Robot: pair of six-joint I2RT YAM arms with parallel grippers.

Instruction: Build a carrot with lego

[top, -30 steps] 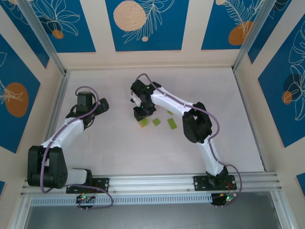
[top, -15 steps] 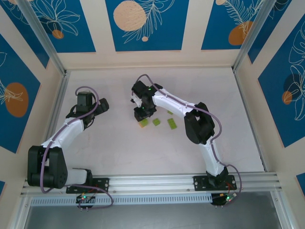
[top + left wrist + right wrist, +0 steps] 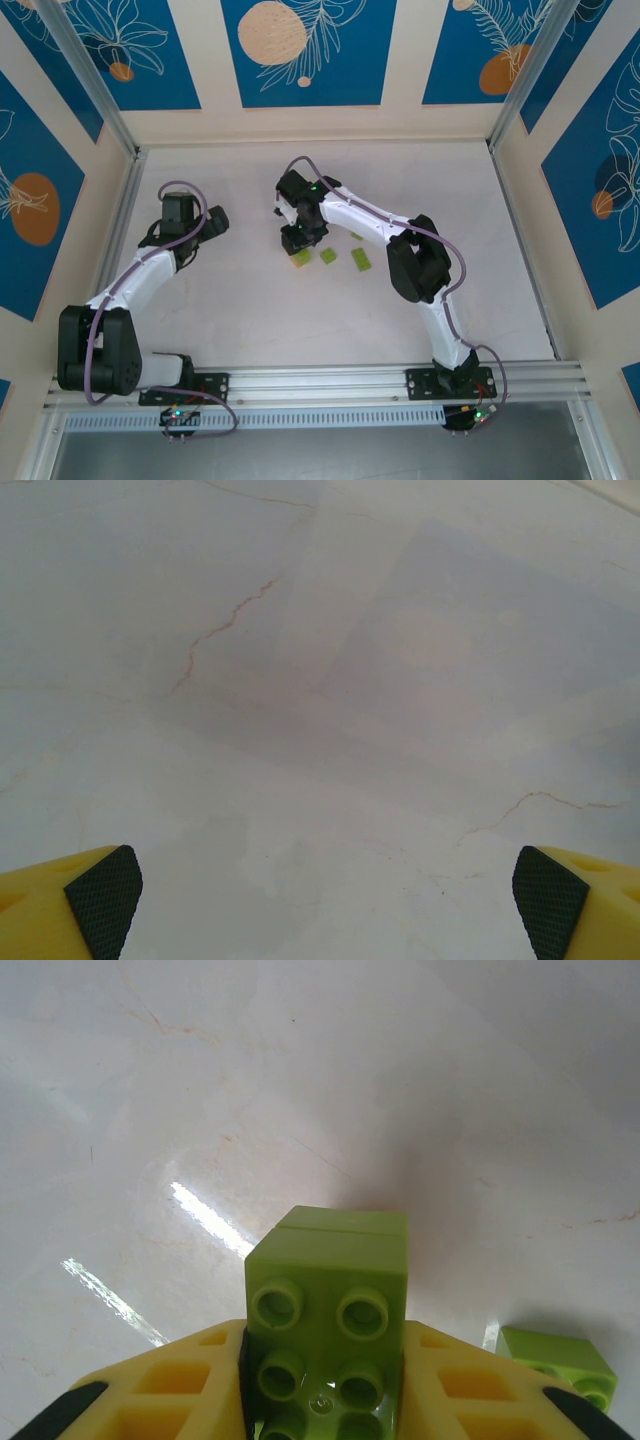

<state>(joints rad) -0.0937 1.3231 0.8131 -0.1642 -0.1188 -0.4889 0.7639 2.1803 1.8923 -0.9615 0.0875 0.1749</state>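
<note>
**Right tool** (image 3: 325, 1380): closed to a narrow gap and gripping a lime-green studded plastic lego piece (image 3: 326, 1295). One yellow finger (image 3: 170, 1385) presses against each side of it. The piece juts out past the fingertips with its studs facing the wrist camera, and a seam runs across its far end. Whether it touches the surface cannot be told. From above, this tool points down at the middle of the surface, a little left of centre, and the held piece shows at its near edge.

**Left tool** (image 3: 320, 910): jaws spread wide, holding nothing and touching nothing. Bare surface lies between its black pads (image 3: 105, 900). From above it stands at the left, well apart from the bricks.

**Surroundings:**
- A square lime-green brick (image 3: 328, 256) lies just right of the held piece.
- A longer lime-green brick (image 3: 360, 260) lies further right.
- A small lime-green brick (image 3: 357, 236) sits just beyond the longer one.
- The right arm's white link (image 3: 350, 215) passes on the far side of these three.

**Surface** (image 3: 250, 320): pale, glossy and marble-veined, with streaks of glare.

**Room:** cream walls carry blue panels (image 3: 300, 50) with white leaf outlines and orange discs. An aluminium rail (image 3: 320, 380) runs along the near edge.
</note>
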